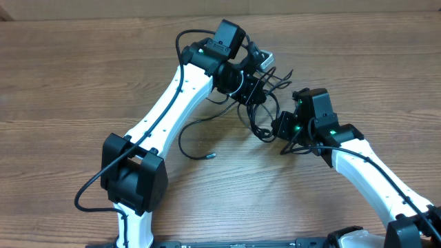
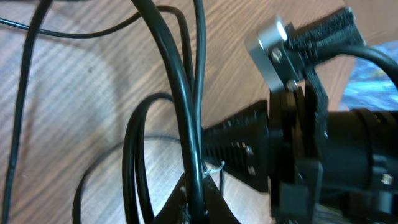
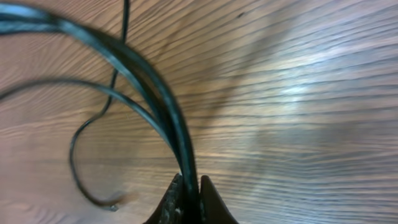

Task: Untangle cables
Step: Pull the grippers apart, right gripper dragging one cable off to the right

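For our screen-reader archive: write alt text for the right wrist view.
The right pincer, closed at the bottom edge, grips a bundle of black cables that curves up to the left over a wooden table. A thinner cable loops at left, ending in a metal plug.

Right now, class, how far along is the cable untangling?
Done: little; one silver plug end lies loose on the brown wooden table. In hand: the left fingers and right fingers each pinch a bundle of thin black cables. Left: that clump between them is bunched and crossed.
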{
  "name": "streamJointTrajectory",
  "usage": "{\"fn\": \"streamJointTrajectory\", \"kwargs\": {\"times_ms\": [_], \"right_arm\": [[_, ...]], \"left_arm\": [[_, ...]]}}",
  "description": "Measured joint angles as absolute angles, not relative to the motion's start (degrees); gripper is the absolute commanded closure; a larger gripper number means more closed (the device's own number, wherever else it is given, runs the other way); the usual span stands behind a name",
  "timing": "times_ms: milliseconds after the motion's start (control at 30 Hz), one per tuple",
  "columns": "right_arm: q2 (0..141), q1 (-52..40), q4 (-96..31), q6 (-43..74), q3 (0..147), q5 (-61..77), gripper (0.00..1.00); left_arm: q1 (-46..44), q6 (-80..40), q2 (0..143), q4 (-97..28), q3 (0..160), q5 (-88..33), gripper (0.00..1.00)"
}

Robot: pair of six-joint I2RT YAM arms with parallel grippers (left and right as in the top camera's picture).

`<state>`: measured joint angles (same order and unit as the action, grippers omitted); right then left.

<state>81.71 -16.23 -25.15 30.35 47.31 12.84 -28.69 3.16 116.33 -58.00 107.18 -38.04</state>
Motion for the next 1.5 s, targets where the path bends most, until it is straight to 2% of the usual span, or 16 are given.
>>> {"fn": "streamJointTrajectory", "kwargs": {"times_ms": [200,433,600,800,933,1100,1300,1500], "right_arm": [[81.7,-16.3,-28.4,30.5,47.3,-0.7,0.96],[81.7,-13.5,-29.8,30.4,47.4,-13.1,0.96],[81.7,-12.4,-30.2,30.3,50.1,-15.4,0.96],[79.7,-12.5,-34.1,28.1,60.6,-13.2,0.96],[76.8,-12.4,-37.8,26.1,67.5,-12.6,0.96],[73.4,-12.4,-39.3,21.0,71.5,-13.1,0.96],[72.4,-12.4,-34.5,11.7,74.5,-21.9,0.96],[71.6,-12.4,-26.0,3.4,79.4,-33.0,0.96]], "left_arm": [[-25.1,3.2,116.3,-59.6,107.2,-42.6,0.96],[-12.7,3.4,113.4,-59.8,107.2,-49.0,0.96],[-4.6,3.4,107.7,-60.1,107.3,-49.8,0.96],[-4.6,3.4,105.8,-61.5,107.7,-49.5,0.96],[-5.3,3.4,105.8,-64.8,107.7,-43.4,0.96],[-5.7,0.6,105.8,-69.7,107.8,-26.2,0.96],[-5.6,-6.9,105.8,-72.2,107.8,-8.0,0.96],[-5.6,-15.1,105.8,-73.1,107.8,1.6,0.96]]}}
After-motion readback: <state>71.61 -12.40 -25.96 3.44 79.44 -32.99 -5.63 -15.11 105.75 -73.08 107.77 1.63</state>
